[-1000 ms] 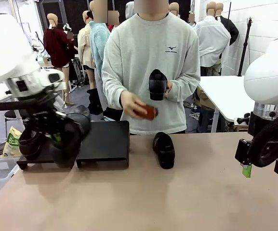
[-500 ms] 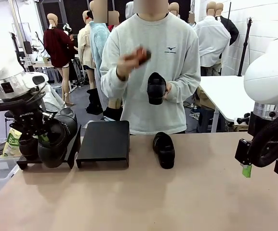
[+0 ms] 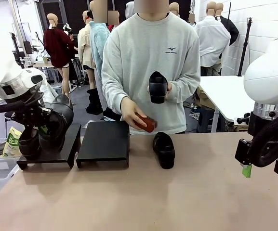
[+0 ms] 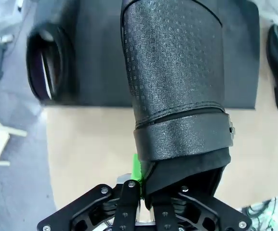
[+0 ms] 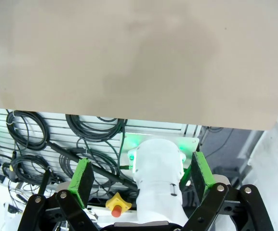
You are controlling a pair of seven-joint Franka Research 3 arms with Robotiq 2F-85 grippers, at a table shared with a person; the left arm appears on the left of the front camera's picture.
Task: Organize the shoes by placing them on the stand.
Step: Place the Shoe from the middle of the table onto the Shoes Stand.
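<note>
Holding one black shoe (image 3: 57, 120) by the thin collar at its heel opening, the left claw (image 4: 146, 192) is pinched fully shut on that rim. The held shoe's length runs away from the claw, over the left half of the stand (image 3: 104, 139).

A second shoe (image 3: 30, 142) already sits at the outer end of that left half. A third shoe (image 3: 164, 149) lies on the table (image 3: 177, 202), just right of the stand. A fourth shoe (image 3: 158, 86) is held upright in the person's hand (image 3: 169, 89), above the far edge.

The right claw (image 3: 264, 168) hangs over the table's right side with its green pads (image 5: 83, 180) spread wide and nothing between them.

Handling, as judged: each shoe looks light, with an upper stiff enough to keep its shape. The glossy surface is probably slippery, and a grip on one collar wall lets the toe swing. The collar or heel is the likeliest hold, since the rounded toe offers the pads no purchase.

Open room: the left half offers only the space beside the seated shoe, so the held shoe must come down parallel to it. The right half is bare. The stand's left end lies close to the table's edge, leaving little margin on that side.
</note>
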